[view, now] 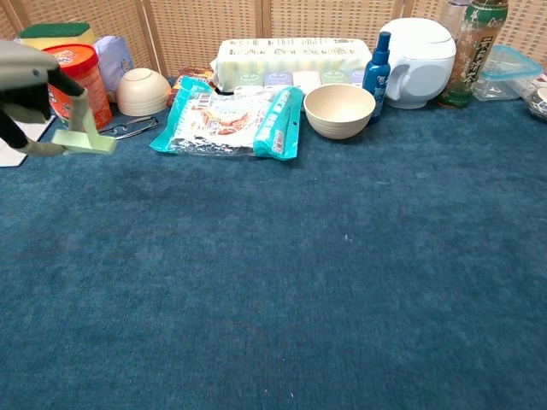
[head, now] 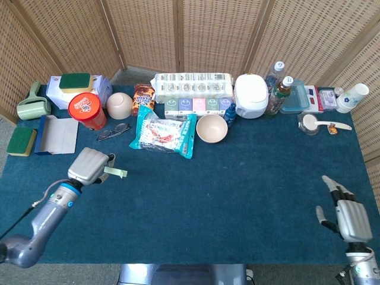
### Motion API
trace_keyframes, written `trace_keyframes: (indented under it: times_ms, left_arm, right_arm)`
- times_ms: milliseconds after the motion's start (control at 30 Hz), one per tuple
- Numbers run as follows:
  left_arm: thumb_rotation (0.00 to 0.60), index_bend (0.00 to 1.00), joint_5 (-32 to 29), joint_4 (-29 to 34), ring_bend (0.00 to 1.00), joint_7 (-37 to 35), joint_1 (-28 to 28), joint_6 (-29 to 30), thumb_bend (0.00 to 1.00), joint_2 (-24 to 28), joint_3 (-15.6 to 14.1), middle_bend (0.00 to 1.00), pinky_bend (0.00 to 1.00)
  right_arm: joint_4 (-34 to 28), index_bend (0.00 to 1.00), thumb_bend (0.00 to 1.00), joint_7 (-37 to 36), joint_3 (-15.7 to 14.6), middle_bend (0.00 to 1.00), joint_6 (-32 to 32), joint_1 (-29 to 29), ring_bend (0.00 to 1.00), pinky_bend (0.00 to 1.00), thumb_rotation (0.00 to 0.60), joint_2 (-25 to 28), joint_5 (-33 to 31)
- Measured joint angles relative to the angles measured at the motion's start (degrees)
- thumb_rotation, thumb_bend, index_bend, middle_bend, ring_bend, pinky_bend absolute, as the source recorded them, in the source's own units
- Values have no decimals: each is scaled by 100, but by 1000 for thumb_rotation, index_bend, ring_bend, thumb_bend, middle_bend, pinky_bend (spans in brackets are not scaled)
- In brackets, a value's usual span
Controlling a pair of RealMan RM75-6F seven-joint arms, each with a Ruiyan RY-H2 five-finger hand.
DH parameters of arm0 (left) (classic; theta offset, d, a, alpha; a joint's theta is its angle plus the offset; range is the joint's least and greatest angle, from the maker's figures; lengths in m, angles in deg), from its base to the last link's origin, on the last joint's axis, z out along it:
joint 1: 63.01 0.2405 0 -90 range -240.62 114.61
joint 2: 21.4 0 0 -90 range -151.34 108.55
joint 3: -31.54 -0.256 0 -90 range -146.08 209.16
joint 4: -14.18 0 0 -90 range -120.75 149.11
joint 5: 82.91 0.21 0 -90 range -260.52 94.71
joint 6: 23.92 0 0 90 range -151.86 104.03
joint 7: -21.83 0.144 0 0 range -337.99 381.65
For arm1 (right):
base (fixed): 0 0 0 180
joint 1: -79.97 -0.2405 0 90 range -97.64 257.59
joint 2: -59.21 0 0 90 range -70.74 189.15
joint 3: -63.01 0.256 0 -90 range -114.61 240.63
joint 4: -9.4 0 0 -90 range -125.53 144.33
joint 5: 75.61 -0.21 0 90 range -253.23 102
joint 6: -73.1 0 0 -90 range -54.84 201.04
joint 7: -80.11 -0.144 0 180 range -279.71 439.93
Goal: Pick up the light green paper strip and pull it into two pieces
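My left hand (head: pixel 88 167) is lifted off the blue tablecloth at the left and pinches the light green paper strip (head: pixel 115 173), which sticks out to its right. In the chest view the same left hand (view: pixel 30 85) shows at the upper left edge, fingers on the strip (view: pixel 88 143), which hangs clear of the cloth. My right hand (head: pixel 346 215) hovers at the table's near right corner with its fingers spread and nothing in them; the chest view does not show it.
Along the back stand a red tub (head: pixel 86 111), a small bowl (head: pixel 119 105), glasses (head: pixel 113 130), a snack bag (head: pixel 164 134), a beige bowl (head: pixel 212 127), a tissue pack (head: pixel 191 86), a white cooker (head: pixel 250 95) and bottles (head: pixel 279 95).
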Motion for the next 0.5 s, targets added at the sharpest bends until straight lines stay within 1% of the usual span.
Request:
trace_keyframes:
  times_ms: [67,167,500]
  left_arm:
    - [600,697,140,199,1000,-322,-45,-245,370,372,6,1000,1000]
    - [600,699,357,388,1000,-613,-135,-558,370,669,5,1000,1000]
    - [600,699,537,504,1000,-812,-449,-990,371,886,81,1000,1000]
  right_arm:
    - [-19,71,471,-163,-2,184,-98,-119,159,239,600,-62,108]
    - [-60,71,471,-418,-2,185,-239,-312,159,239,600,-174,279]
    - [-130,70,471,-1112,71,189,-495,-791,162,239,600,-398,607]
